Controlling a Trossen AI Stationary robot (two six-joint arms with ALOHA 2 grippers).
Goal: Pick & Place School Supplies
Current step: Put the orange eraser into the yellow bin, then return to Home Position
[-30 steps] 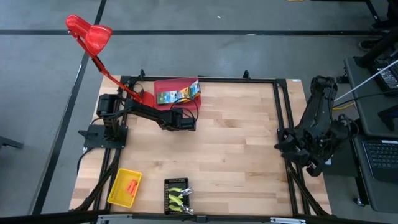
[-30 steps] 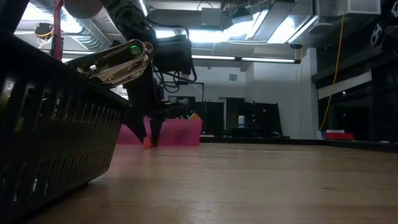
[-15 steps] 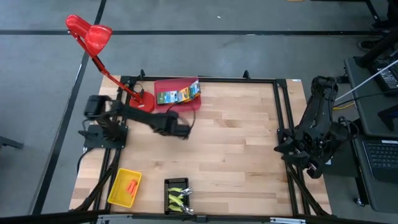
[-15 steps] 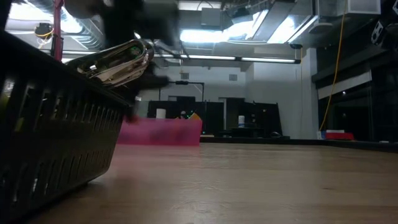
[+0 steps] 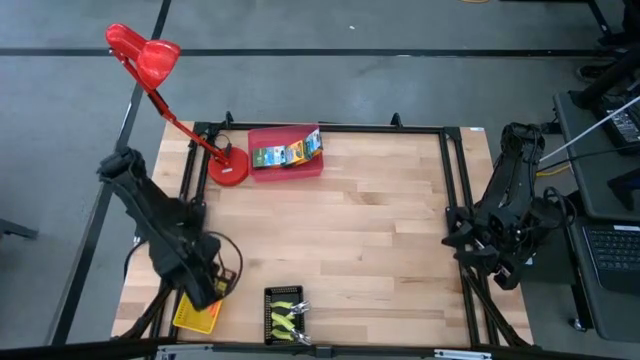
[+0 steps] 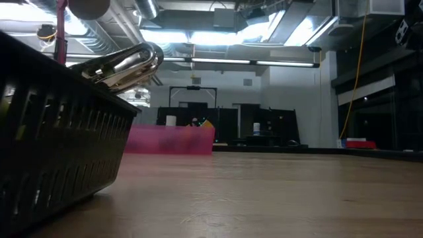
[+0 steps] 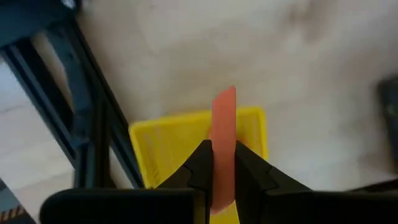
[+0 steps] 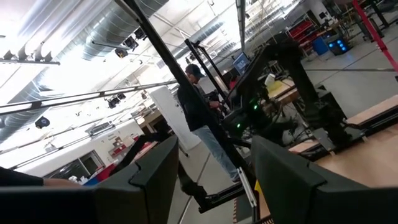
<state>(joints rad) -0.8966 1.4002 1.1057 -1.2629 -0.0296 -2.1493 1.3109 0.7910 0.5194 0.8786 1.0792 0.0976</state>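
Note:
My left gripper [image 5: 212,290] hangs over the yellow tray [image 5: 190,318] at the table's near left corner, shut on a stubby orange piece [image 7: 224,115]. In the left wrist view the yellow tray [image 7: 168,143] lies below the fingers. The green-and-yellow boxes [image 5: 285,153] stand in the red tray [image 5: 262,136] at the far edge. The yellow-green-handled tools [image 5: 285,318] lie in the black tray [image 5: 270,296] at the near edge. My right gripper [image 8: 214,186] is open, parked with its arm [image 5: 500,225] beyond the table's right edge. My left gripper pinches the orange piece between its two fingers [image 7: 200,163], coming from above and pointing down. The fingers are on its two flat sides at the lower part [image 7: 222,168]; the piece runs along the fingers, its free end [image 7: 225,96] sticking out past the tips. It is lifted clear above the yellow tray.
A red desk lamp [image 5: 228,168] stands at the far left beside the red tray. In the low view the black tray [image 6: 53,145] fills the left, a metal tool tip [image 6: 125,65] above its rim. A person [image 8: 199,118] stands in the room beyond.
My left gripper rose from the table in front of the red tray and swung toward the near left corner, ending above the yellow tray. The low view shows it leaving the table beside the red tray and passing out of sight.

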